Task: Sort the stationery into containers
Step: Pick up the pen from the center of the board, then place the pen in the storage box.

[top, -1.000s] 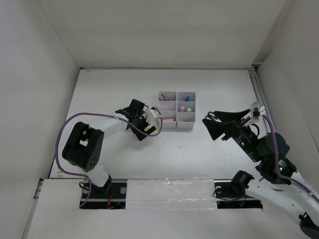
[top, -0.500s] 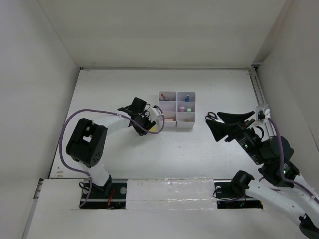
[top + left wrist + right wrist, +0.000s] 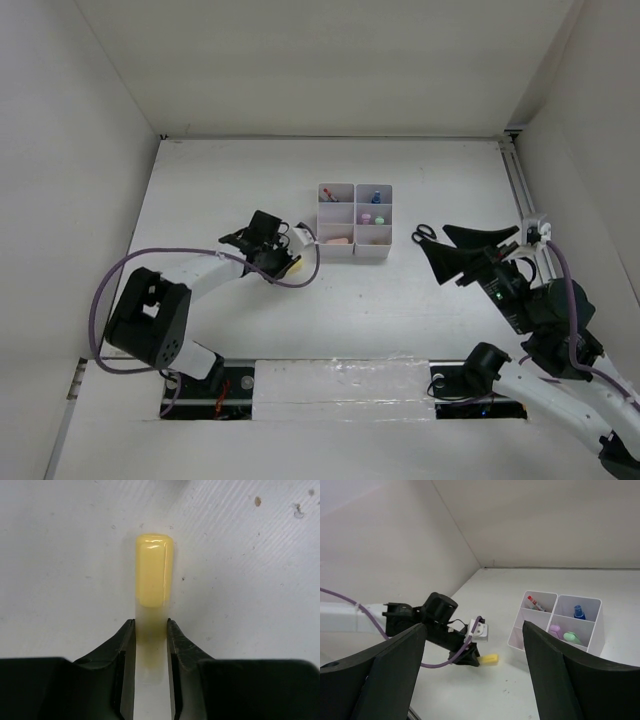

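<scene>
Nearest, the right gripper (image 3: 436, 241) hangs spread wide, its broad black wedge fingers holding nothing. Just by its tips, black-handled scissors (image 3: 422, 234) lie on the white table (image 3: 220, 190). Over to the left, the left gripper (image 3: 151, 630) is clenched on the yellow highlighter (image 3: 155, 570) down at the tabletop, pinching its pale barrel, the glossy rounded cap poking out. Farther back sits the white plastic tray (image 3: 372, 252) of square cells, holding a beige eraser (image 3: 338, 240), a pink highlighter (image 3: 366, 218) beside a green highlighter (image 3: 379, 219), a thin red pen (image 3: 328, 195) and a blue piece (image 3: 375, 197).

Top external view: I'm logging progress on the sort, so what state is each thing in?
left pincer: shut on yellow highlighter
yellow highlighter: gripped, lying on table
right pincer: open, empty
scissors: loose on table
organiser tray: upright, partly filled
</scene>
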